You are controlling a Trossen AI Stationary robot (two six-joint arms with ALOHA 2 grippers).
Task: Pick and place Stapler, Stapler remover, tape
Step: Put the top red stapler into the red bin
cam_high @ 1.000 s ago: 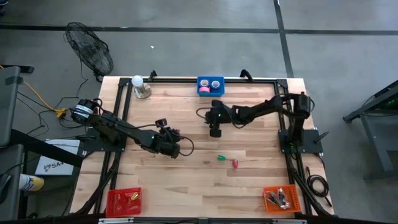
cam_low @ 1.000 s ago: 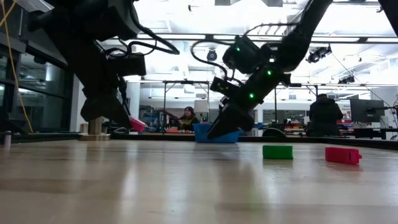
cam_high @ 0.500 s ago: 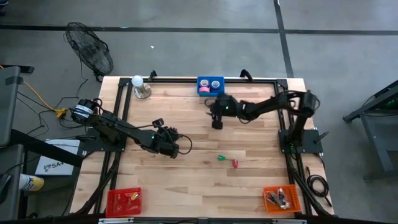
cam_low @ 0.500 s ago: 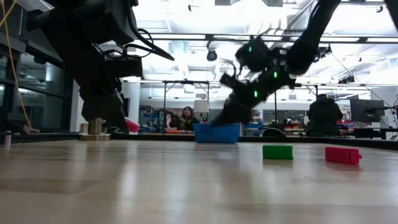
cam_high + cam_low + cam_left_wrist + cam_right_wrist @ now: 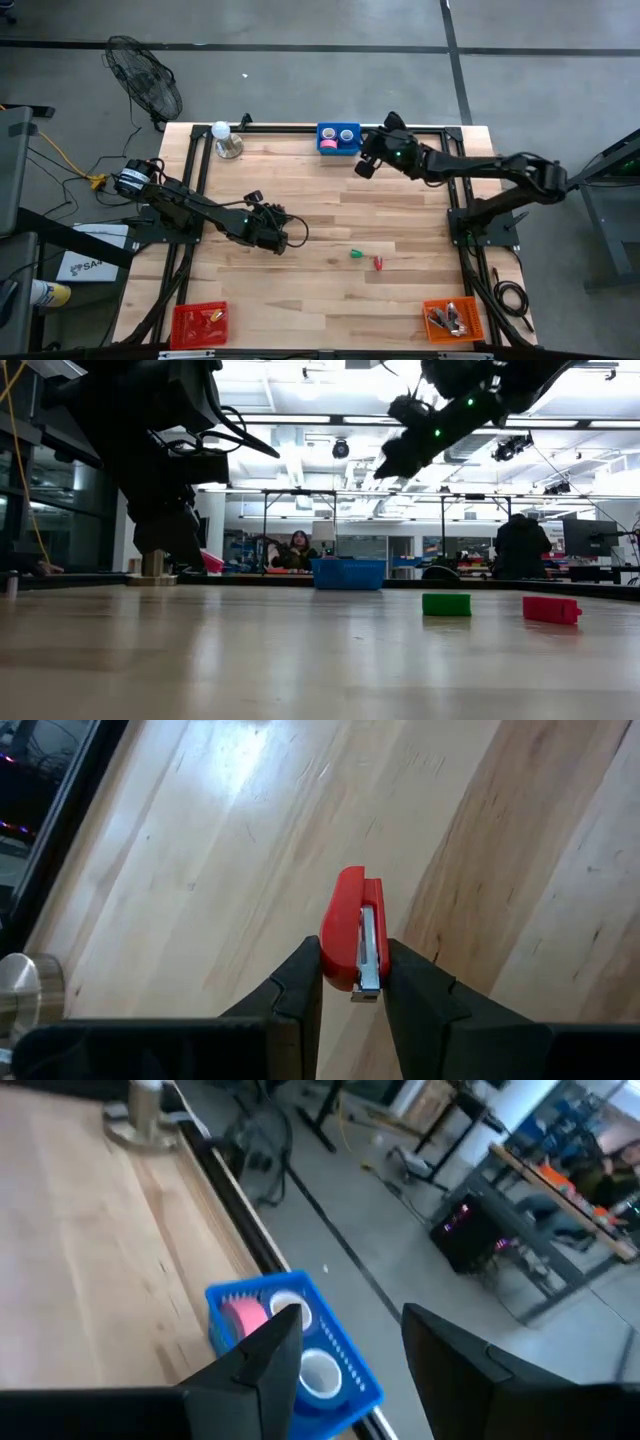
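The red stapler [image 5: 352,930] sits pinched between the left pincer [image 5: 354,982] fingers, held above the counter [image 5: 300,300] near its left-middle, nose pointing away from the wrist. It's a small glossy red body w/ a metal strip showing along one side. The grip is only on its rear end, so most of it sticks out past the fingertips.

Risk, as I judge it: w/ so little of the smooth plastic between the pads, a quick swing or a stop could let it pivot or slip out and drop to the wood. If it goes to the red bin [image 5: 198,322] at the near-left corner, a tilted stapler might catch the rim.

The tape rolls [image 5: 283,1342] lie in the blue bin [image 5: 338,138] at the far edge, a pinkish one plus blue-rimmed ones w/ pale centres; I can't count them for sure. The right pincer [image 5: 366,166] hangs just beside that bin, raised well off the counter, jaws part open w/ nothing between them. A careless sweep there could clip the bin wall.

Out mid-counter, a small green block [image 5: 446,604] and a small red block [image 5: 551,609] sit close together, apart from both arms. An orange bin [image 5: 452,318] w/ bits in it sits at the near-right corner.
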